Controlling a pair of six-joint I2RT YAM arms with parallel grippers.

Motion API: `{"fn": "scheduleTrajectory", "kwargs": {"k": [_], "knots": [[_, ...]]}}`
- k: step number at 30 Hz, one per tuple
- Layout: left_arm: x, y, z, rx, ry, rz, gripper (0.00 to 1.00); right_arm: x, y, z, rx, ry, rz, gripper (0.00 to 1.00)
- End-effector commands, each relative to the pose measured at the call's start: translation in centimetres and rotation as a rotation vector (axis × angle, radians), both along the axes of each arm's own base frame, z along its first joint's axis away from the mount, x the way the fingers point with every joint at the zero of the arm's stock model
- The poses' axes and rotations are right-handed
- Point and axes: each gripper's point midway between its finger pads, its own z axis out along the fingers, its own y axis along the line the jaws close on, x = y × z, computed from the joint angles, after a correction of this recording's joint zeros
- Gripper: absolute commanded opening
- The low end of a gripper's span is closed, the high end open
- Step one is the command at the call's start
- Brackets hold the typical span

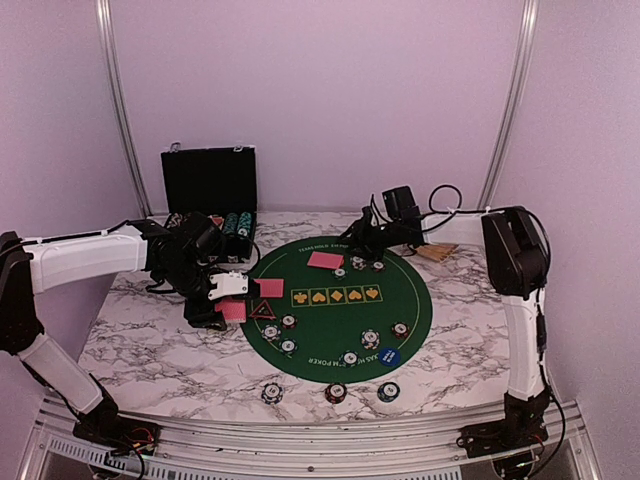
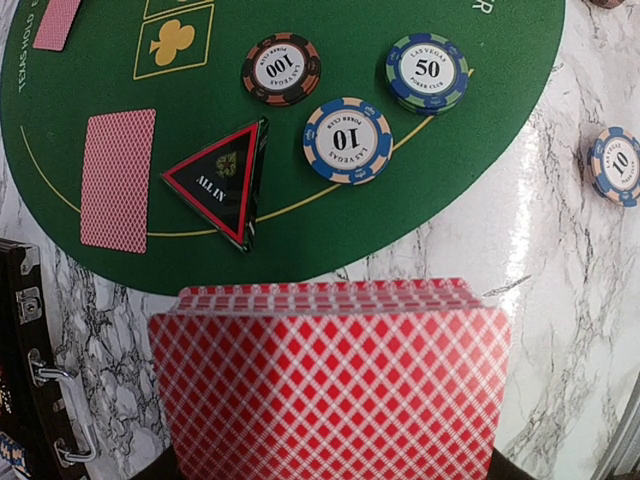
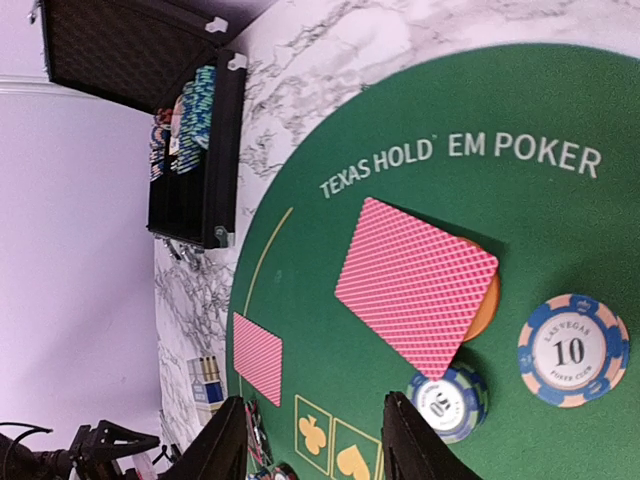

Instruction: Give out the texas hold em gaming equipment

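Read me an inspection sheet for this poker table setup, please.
Surface: marble table with round green mat.
Job's things: chips on mat and near table edge; card lying over orange button; triangle marker on mat.
Clutter: open black case, basket.
Grippers: left gripper jaws shut on deck of cards; right gripper jaws open, empty.
Cables: black cables looped behind right gripper.
Surroundings: pale walls, metal posts.

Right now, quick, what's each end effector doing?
Left end effector: closed, holding the deck of red-backed cards.
Right end effector: open, holding nothing.
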Motion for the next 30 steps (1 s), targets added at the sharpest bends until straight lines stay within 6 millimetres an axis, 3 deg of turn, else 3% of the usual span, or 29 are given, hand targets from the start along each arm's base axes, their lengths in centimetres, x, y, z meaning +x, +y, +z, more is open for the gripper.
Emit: {"fn": "scheduleTrajectory", "kwargs": {"k": [1, 7, 13, 18, 23, 30], "knots": [[0.1, -0.3, 1.4, -0.029, -0.009, 0.001, 0.45, -1.6, 1.2, 4.4, 0.010, -0.094, 0.033, 0.46], [0.4, -0.3, 1.5, -0.026, -0.014, 0.011, 0.45, -6.9, 3.6, 6.5, 0.088, -0.132, 0.118, 0.61], [0.7, -0.6, 1.9, -0.037, -0.020, 0.010, 0.45, -14.7, 7.3, 6.0, 0.171, -0.092, 0.255, 0.72], [0.9, -0.6, 1.8, -0.027, -0.022, 0.019, 0.45, -20.5, 10.7, 5.7, 0.275, -0.037, 0.364, 0.75], [0.9, -0.7, 1.9, -0.037, -0.019, 0.023, 0.45, -22.9, 13.5, 6.1, 0.363, -0.009, 0.423, 0.76], [0.9, -1.0, 2.4, -0.058, -0.016, 0.030, 0.44, -24.1, 16.9, 6.2, 0.422, 0.009, 0.484, 0.77]]}}
